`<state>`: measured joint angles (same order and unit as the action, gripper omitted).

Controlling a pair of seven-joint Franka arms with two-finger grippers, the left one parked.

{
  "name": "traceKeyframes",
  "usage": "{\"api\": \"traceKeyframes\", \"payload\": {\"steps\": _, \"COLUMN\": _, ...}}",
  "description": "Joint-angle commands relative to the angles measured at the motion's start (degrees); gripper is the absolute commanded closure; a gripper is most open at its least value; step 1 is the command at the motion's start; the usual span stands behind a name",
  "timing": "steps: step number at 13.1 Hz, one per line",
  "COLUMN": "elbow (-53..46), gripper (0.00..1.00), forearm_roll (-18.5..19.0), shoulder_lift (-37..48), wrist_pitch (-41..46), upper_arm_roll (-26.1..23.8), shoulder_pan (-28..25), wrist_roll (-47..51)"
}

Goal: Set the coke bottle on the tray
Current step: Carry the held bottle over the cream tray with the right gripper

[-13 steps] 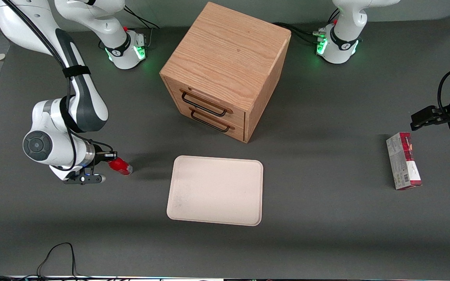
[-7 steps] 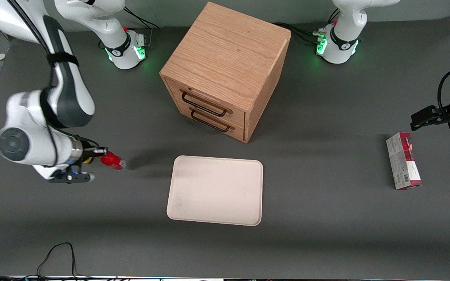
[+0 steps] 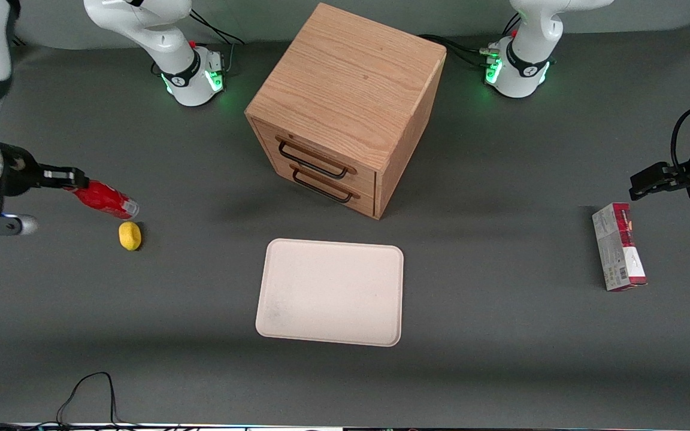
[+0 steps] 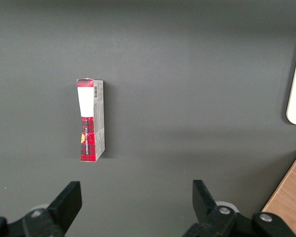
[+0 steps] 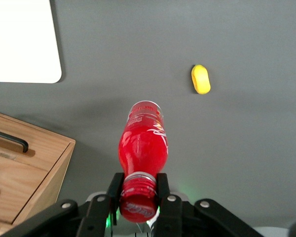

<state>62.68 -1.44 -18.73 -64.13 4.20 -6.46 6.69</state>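
1. Front view: the wooden drawer box [image 3: 345,108] fills the upper centre of the frame and is not part of the task.
2. Tray [image 3: 330,291], lower centre, carries nothing; placement is not yet done.
3. Gripper [image 3: 75,179], at the left edge, is clamped on the cap end of the coke bottle [image 3: 104,200], which hangs in the air, well apart from the tray.
4. Lemon [image 3: 130,235] lies on the table just below the bottle.
5. Judged remaining: carry to the tray, lower, release.

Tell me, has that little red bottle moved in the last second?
Yes. Held in the claw, the red bottle has gone away from the tray, toward the working arm's end of the table, uncovering a yellow object.
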Motion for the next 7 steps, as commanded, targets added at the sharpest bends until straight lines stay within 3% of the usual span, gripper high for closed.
{"api": "traceKeyframes", "payload": {"steps": 1, "elbow": -5.99, "gripper": 1.0, "forearm_roll": -1.11, "shoulder_lift": -4.46, "wrist_pitch": 1.74, "upper_arm_roll": -0.86, "shoulder_pan": 0.05, "wrist_roll": 1.39}}
{"api": "traceKeyframes", "payload": {"steps": 4, "elbow": -17.03, "gripper": 1.0, "forearm_roll": -1.02, "shoulder_lift": -19.02, "wrist_pitch": -2.11, "upper_arm_roll": -6.9, "shoulder_pan": -1.97, "wrist_roll": 14.97}}
{"api": "traceKeyframes", "payload": {"steps": 7, "elbow": -18.56, "gripper": 1.0, "forearm_roll": -0.15, "shoulder_lift": -25.02, "wrist_pitch": -13.44, "upper_arm_roll": -12.02, "shoulder_pan": -4.33, "wrist_roll": 29.55}}
